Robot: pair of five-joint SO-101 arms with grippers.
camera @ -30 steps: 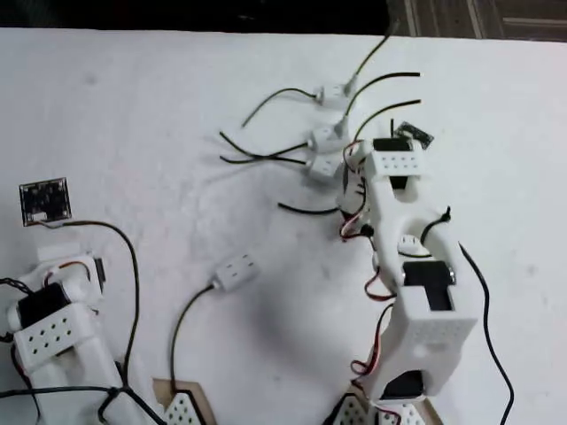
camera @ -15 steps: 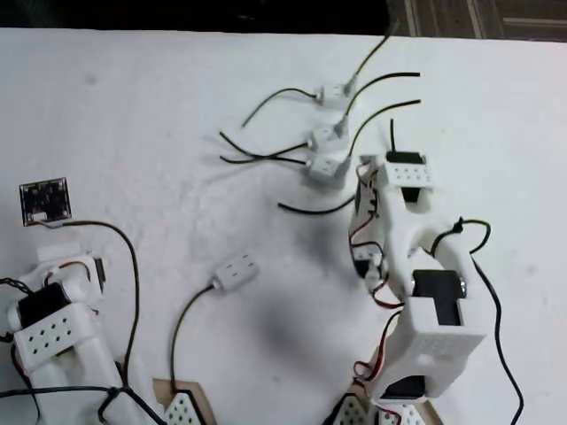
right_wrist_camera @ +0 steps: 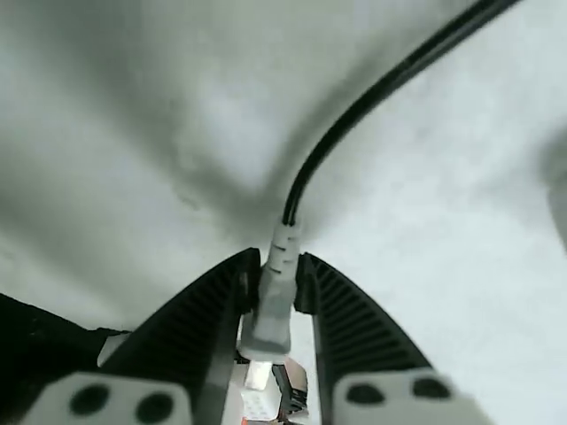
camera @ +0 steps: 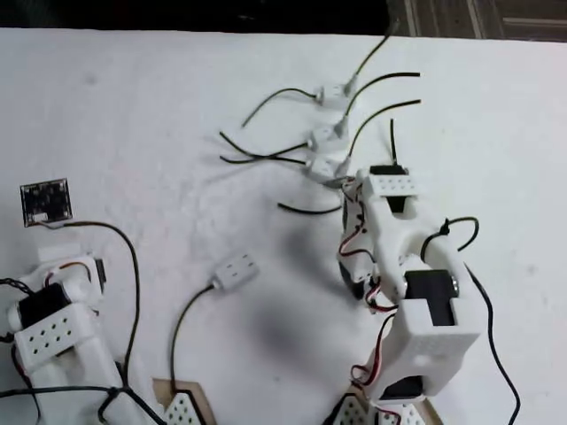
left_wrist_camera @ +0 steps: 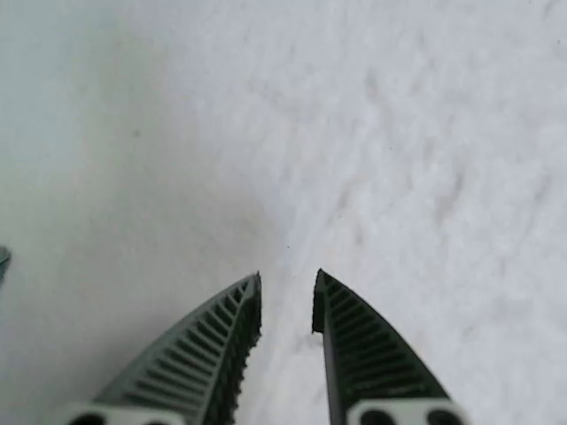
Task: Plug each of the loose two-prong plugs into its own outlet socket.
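The right gripper (right_wrist_camera: 279, 262) is clamped on a white plug (right_wrist_camera: 270, 305), with 1 ribbed finger on each side of the plug's body. The plug's black cord (right_wrist_camera: 372, 97) runs out from between the fingertips and away over the white counter (camera: 133, 106). From this view it cannot be told whether the plug touches the counter. In the high view the right arm (camera: 416, 292) stretches from the near edge up over the right half of the counter. Its far end is just beside a cluster of 3 white connectors (camera: 326, 166) with thin black leads, which lie toward the middle of the far edge. Whether those are plugs or sockets cannot be told. A separate outlet socket (camera: 235, 270) lies alone near the middle of the counter, well apart from the cluster, and its dark lead curves down to the near edge. The left arm (camera: 53, 336) sits folded at the near left corner, near a black square card (camera: 44, 202). The left gripper (left_wrist_camera: 287, 282) hangs over bare counter with its 2 fingers a little apart and nothing between them.
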